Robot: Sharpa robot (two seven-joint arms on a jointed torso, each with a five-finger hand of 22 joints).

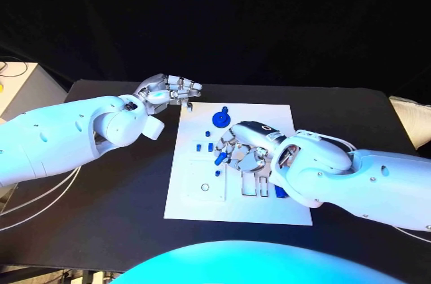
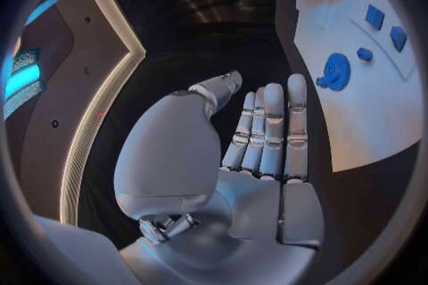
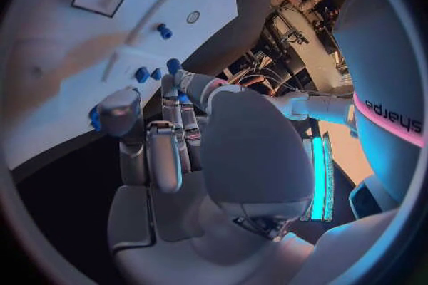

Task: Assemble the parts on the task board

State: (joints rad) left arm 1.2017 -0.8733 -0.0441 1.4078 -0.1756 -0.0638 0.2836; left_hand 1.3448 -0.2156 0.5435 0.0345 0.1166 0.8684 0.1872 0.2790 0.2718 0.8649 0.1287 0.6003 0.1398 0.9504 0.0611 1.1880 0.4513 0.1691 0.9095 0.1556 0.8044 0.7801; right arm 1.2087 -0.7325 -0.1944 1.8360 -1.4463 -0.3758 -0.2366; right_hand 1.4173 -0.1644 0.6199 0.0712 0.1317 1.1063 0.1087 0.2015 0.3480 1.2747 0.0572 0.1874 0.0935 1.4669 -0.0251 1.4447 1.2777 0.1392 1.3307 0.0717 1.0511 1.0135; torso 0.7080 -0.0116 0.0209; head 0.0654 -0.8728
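The white task board [image 1: 269, 116] lies mid-table. My right hand [image 1: 242, 152] hovers over its middle with fingers curled, pinching a small blue part [image 1: 220, 159]; the part shows beside the thumb [image 3: 93, 117]. A blue gear [image 1: 221, 118] sits near the board's far edge, and it also shows from the left wrist as the gear [image 2: 336, 71]. Small blue pieces [image 1: 196, 148] stand left of the right hand. My left hand [image 1: 170, 91] hangs over the black table by the board's far left corner, its fingers [image 2: 272, 128] straight, holding nothing.
Empty slots [image 1: 253, 185] and a ring-shaped hole [image 1: 205, 187] mark the board's near half. Another blue piece [image 1: 280, 190] lies by my right forearm. A white box [image 1: 22, 85] stands off the table's left side. Black table [image 1: 117, 203] surrounds the board.
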